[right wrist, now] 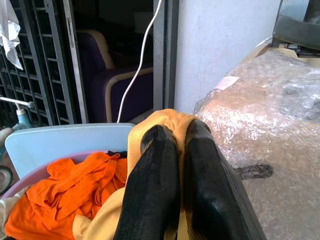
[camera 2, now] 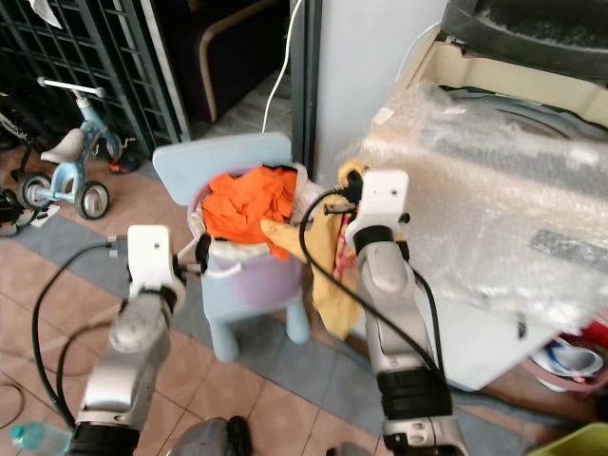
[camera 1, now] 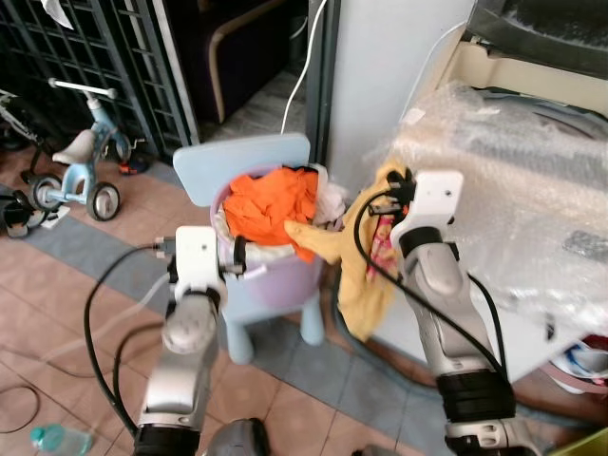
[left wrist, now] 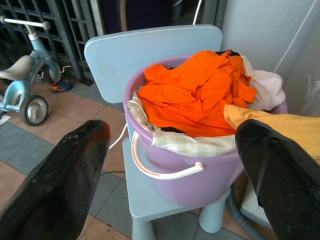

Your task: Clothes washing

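Note:
A purple laundry bucket (camera 1: 275, 275) heaped with orange clothes (camera 1: 271, 204) stands on a small light-blue chair (camera 1: 242, 166). My right gripper (right wrist: 172, 137) is shut on a yellow garment (camera 1: 361, 285), lifted beside the bucket; one end of it trails over the bucket rim. My left gripper (left wrist: 170, 150) is open, held just in front of the bucket with its white handle (left wrist: 160, 170) between the spread fingers (left wrist: 65, 185). To the right stands the washing machine (camera 1: 532, 218) covered in bubble wrap.
A child's tricycle (camera 1: 81, 161) stands by a black metal gate (camera 1: 95, 57) at the left. A white cable (camera 1: 304, 66) hangs down the wall behind the chair. A plastic bottle (camera 1: 62, 439) lies on the tiled floor at lower left.

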